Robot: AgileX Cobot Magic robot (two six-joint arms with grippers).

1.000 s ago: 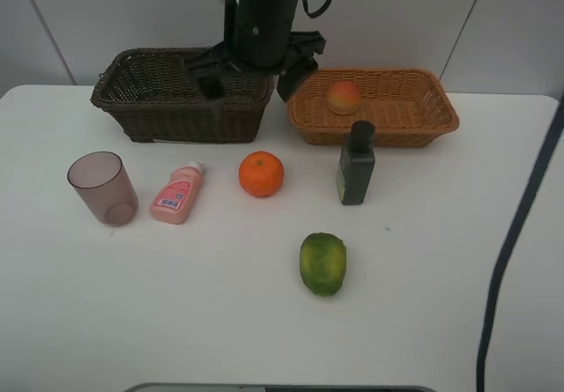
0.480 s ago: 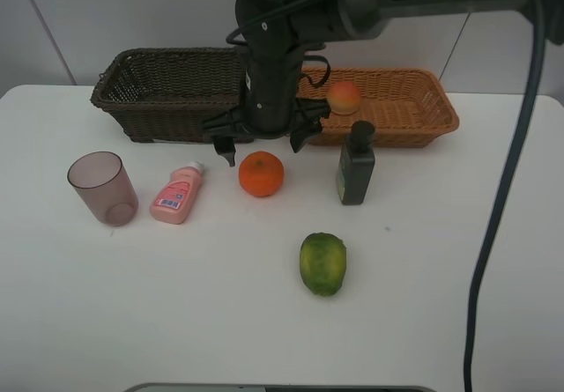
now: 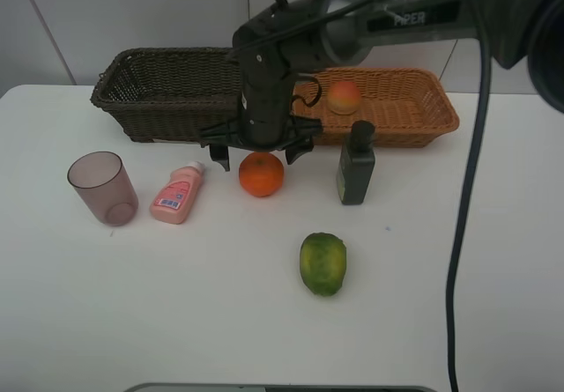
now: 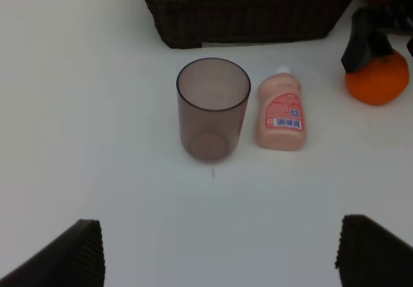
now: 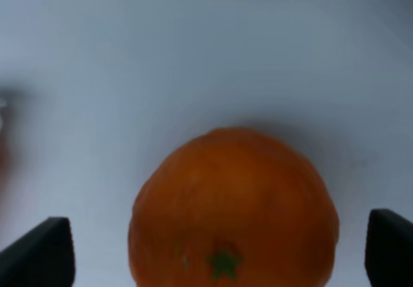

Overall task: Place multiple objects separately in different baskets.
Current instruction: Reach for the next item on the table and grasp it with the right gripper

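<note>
Orange-skinned and round, the orange [image 3: 261, 173] sits on the white table [image 3: 176, 321]. The right gripper [image 3: 259, 157] hangs directly above it, jaws spread wide. One finger is on each side of the fruit, and neither visibly touches it.

From the orange, the pink bottle [image 3: 177, 195] lies on its side at 9 o'clock. The cup [image 3: 103, 187] stands upright farther out the same way. The green bottle [image 3: 355, 163] stands at 3 o'clock and the green fruit [image 3: 322, 263] lies at 5 o'clock.

The dark basket [image 3: 141, 114] is at 11 o'clock and the tan basket [image 3: 436, 110] at 2 o'clock. A red-yellow fruit [image 3: 344, 97] rests inside the tan one.

The left gripper [image 4: 219, 255] shows only in its wrist view. Its jaws are spread with nothing between them, and it faces the cup and pink bottle.
</note>
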